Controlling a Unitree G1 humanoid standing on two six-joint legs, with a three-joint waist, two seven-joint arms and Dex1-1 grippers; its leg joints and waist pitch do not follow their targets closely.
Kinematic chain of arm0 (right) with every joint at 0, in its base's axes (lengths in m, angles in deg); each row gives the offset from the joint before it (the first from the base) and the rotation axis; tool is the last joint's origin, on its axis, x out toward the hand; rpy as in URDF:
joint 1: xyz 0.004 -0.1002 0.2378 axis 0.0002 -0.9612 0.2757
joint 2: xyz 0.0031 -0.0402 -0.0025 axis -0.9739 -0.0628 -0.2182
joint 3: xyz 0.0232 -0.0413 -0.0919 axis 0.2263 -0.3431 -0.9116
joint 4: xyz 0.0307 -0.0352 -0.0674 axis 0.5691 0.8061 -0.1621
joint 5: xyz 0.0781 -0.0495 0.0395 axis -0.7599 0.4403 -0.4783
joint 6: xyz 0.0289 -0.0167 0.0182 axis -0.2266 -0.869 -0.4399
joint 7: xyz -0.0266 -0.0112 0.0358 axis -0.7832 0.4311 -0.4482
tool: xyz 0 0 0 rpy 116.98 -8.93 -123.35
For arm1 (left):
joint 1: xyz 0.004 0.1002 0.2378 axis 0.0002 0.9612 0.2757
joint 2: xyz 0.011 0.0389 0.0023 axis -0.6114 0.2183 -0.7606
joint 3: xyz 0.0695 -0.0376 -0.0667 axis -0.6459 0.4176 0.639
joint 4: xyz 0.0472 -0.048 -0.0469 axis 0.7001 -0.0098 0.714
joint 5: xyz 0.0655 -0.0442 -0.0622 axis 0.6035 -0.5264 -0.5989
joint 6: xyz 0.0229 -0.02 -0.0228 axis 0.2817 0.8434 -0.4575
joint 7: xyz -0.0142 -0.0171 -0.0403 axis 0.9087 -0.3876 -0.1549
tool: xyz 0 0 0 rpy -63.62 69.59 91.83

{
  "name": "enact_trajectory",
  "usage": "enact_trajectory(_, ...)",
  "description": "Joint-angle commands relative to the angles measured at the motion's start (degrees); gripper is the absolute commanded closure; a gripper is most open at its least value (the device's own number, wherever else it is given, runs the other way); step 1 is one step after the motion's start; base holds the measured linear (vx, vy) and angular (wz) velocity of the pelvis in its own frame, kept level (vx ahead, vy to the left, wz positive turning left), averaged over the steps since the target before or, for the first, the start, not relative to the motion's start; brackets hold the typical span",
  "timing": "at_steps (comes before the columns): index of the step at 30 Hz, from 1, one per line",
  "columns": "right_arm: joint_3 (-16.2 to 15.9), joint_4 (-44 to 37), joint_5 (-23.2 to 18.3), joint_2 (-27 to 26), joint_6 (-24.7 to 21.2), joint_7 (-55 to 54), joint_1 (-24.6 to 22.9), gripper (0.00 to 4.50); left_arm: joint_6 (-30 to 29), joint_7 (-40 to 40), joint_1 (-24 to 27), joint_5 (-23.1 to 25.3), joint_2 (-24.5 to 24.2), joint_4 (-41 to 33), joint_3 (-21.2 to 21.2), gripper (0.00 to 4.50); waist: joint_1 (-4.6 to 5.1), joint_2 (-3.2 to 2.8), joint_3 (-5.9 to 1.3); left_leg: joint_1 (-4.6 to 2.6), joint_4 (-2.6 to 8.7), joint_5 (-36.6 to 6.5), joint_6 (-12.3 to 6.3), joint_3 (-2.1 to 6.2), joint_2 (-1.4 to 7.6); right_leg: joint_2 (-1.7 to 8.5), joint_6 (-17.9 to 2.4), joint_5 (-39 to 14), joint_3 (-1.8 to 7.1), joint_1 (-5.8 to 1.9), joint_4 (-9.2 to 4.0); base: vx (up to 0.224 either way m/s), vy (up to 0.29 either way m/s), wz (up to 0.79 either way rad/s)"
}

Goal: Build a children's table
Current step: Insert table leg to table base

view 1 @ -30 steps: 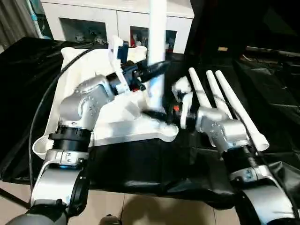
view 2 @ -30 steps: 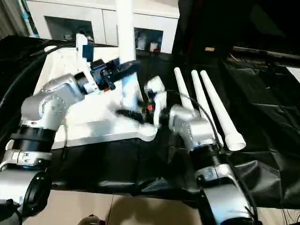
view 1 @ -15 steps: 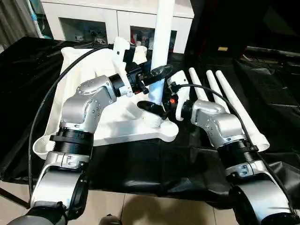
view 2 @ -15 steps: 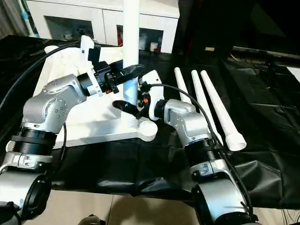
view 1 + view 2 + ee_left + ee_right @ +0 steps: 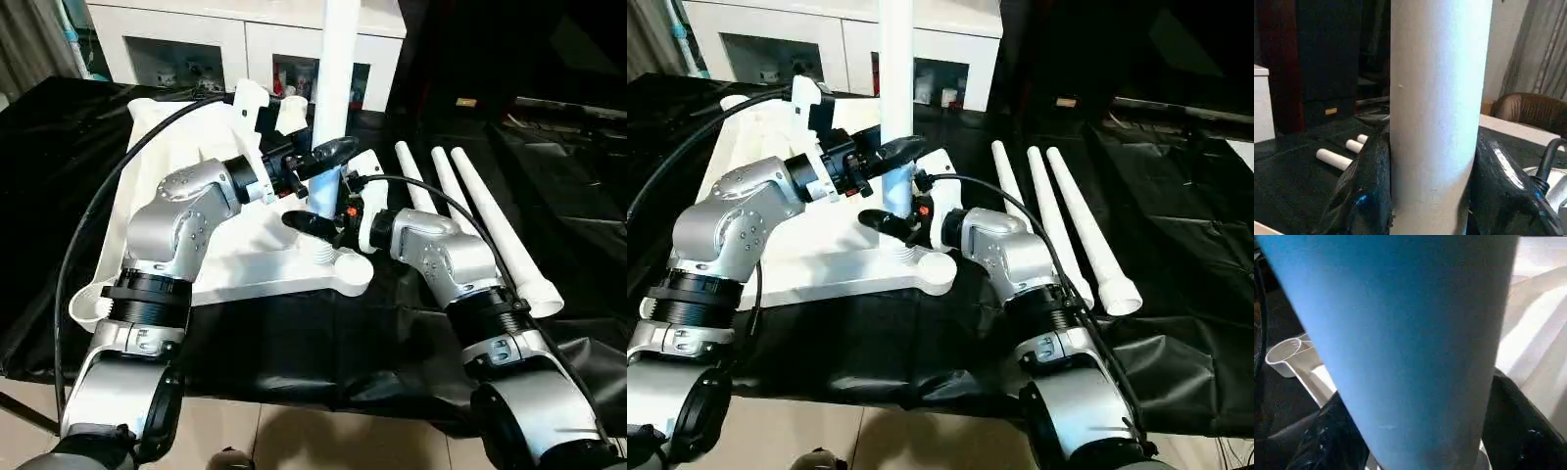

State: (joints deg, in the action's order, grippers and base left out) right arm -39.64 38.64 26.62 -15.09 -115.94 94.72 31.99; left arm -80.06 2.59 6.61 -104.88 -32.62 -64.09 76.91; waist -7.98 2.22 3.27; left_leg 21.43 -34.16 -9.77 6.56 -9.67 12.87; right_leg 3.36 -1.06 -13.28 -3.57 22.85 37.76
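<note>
The children's table top [image 5: 162, 147] lies upside down on the black-draped work table. One white leg [image 5: 338, 59] stands upright at the top's near right corner, beside a round socket [image 5: 351, 264]. My left gripper [image 5: 328, 157] is shut around that leg partway up; its black fingers [image 5: 1364, 196] press both sides of the leg [image 5: 1437, 98]. My right gripper [image 5: 318, 223] clasps the same leg just above its base, and its fingers [image 5: 1327, 435] hug the tube [image 5: 1410, 333]. Three more legs [image 5: 460, 196] lie side by side to the right.
A white cabinet [image 5: 196, 49] stands behind the work table. A black cable [image 5: 88, 225] loops over the table top from my left arm. The draped cloth [image 5: 568, 215] stretches away to the right of the loose legs. Tiled floor [image 5: 294, 436] shows below the near edge.
My right gripper has shifted slightly near the leg's base, with its fingers still around it and about as wide as before. The left gripper kept its hold on the leg.
</note>
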Motion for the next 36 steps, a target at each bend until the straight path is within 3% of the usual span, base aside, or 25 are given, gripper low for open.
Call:
enact_trajectory(1,1.1,-0.5,-0.4,1.1,-0.5,-0.7,1.0,2.06,0.4,1.2,-0.4,0.6,-0.3,-0.5,-0.7,2.66,0.37,-0.84,-4.51,-0.73,3.44,-3.7,0.67,-0.16,0.19,3.85,-11.7,10.2,2.82,-3.91,-3.56,0.0,0.0,0.0)
enact_trajectory(5,0.9,-0.5,0.2,1.1,0.7,-1.1,0.8,2.34,0.8,1.4,-0.3,1.0,-0.4,-0.4,-1.0,2.66,0.38,-0.91,-4.51,-0.74,3.42,-3.6,0.71,-0.16,0.18,3.86,-11.9,10.7,2.79,-3.88,-3.56,0.0,0.0,0.0)
enact_trajectory(7,1.2,-0.5,0.4,1.0,1.0,-1.7,0.8,1.73,1.4,1.6,-0.3,1.3,-0.6,-0.2,-1.4,2.66,0.39,-0.85,-4.52,-0.73,3.41,-3.8,0.76,-0.16,0.15,3.86,-11.9,10.4,2.81,-3.92,-3.57,0.0,0.0,0.0)
enact_trajectory(11,1.1,-0.5,1.3,1.6,1.3,-2.6,1.2,1.5,1.9,1.5,-0.6,1.5,-0.7,0.4,-1.4,2.66,0.38,-0.93,-4.54,-0.8,3.42,-3.7,0.93,-0.16,0.18,3.82,-11.9,10.6,2.81,-3.88,-3.54,0.0,0.0,0.0)
enact_trajectory(34,1.1,-6.0,-0.6,1.8,-0.9,-1.7,-0.4,1.4,4.4,1.4,-1.1,2.2,-0.6,1.9,-1.3,2.66,0.36,-0.88,-4.55,-0.77,3.38,-3.8,0.88,-0.15,0.11,3.76,-11.7,11.0,2.8,-3.95,-3.49,0.0,0.0,0.0)
enact_trajectory(36,1.2,-6.1,-0.6,1.7,-1.4,-2.1,-0.5,1.22,4.4,1.5,-1.3,2.2,-0.6,2.1,-1.3,2.66,0.38,-0.98,-4.57,-0.81,3.39,-3.9,1.02,-0.14,0.13,3.76,-11.8,10.9,2.8,-3.93,-3.51,0.0,0.0,0.0)
